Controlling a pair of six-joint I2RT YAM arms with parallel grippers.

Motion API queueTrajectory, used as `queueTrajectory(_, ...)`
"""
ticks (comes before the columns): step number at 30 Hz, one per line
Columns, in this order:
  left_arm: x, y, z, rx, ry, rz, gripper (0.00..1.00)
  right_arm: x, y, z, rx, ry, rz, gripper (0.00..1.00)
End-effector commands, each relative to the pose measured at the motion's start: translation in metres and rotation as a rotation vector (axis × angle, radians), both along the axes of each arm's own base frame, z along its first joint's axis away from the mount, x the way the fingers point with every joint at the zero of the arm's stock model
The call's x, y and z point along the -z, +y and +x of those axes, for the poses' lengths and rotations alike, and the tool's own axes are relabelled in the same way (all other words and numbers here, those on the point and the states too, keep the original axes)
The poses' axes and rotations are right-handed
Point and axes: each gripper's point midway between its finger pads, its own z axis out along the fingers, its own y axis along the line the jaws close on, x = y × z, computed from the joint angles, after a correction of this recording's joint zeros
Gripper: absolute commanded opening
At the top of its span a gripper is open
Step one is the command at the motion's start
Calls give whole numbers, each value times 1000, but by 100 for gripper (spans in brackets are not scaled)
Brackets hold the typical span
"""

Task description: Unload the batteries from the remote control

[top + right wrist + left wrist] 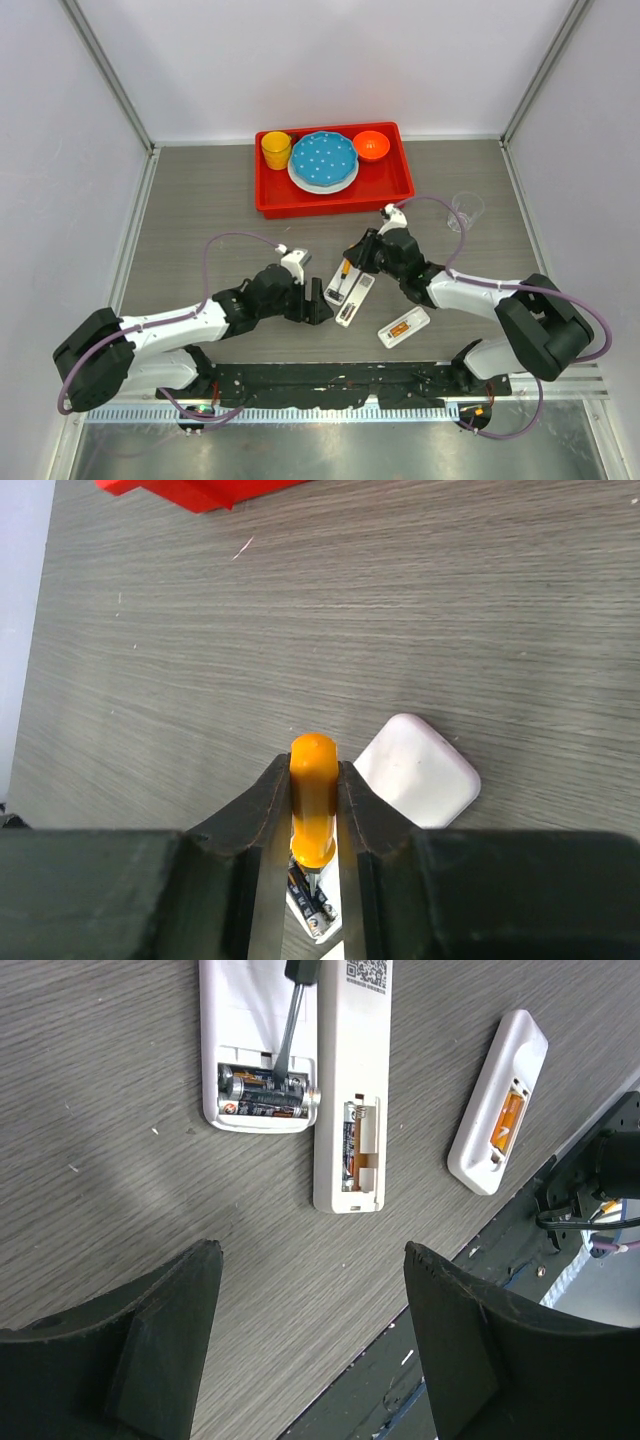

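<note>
A white remote control (258, 1020) lies on its face with its battery bay uncovered, and three dark batteries (262, 1095) sit side by side inside. My right gripper (314, 765) is shut on the orange handle of a screwdriver (314, 800), whose shaft (290, 1025) reaches down so that the tip rests on those batteries. A second white remote (350, 1080) beside the first holds one battery (350, 1145) in its bay. My left gripper (312, 1250) hangs open just to the left of both remotes, with only bare table between its fingers.
A third white piece (404, 327) with an orange insert lies nearer the right arm's base. At the back, a red tray (400, 185) holds a yellow cup (276, 150), a blue plate (323, 158) and an orange bowl (371, 145). A clear cup (466, 210) stands at the right.
</note>
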Motion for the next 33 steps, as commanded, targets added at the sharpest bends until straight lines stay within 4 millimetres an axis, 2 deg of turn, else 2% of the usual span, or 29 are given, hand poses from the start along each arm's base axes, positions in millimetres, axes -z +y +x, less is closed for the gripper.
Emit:
queueTrajectory(1, -6, 0, 5, -17, -18, -26, 77, -25, 21, -1, -77, -67, 55, 1)
queueTrajectory(8, -4, 0, 4, -17, -16, -28, 77, -40, 36, -14, -115, -76, 104, 1)
queueTrajectory(17, 5, 0, 4, -22, 3, -14, 77, -52, 29, -11, -84, -111, 95, 1)
queueTrajectory(23, 7, -3, 3, -11, 10, -18, 77, -58, 12, 3, 11, -170, 33, 1)
queueTrajectory(30, 5, -1, 2, -16, 4, -20, 77, -47, 15, 18, 40, -168, -1, 1)
queueTrajectory(33, 4, 0, 2, -18, -2, -24, 77, -35, 18, 20, 33, -146, -17, 1)
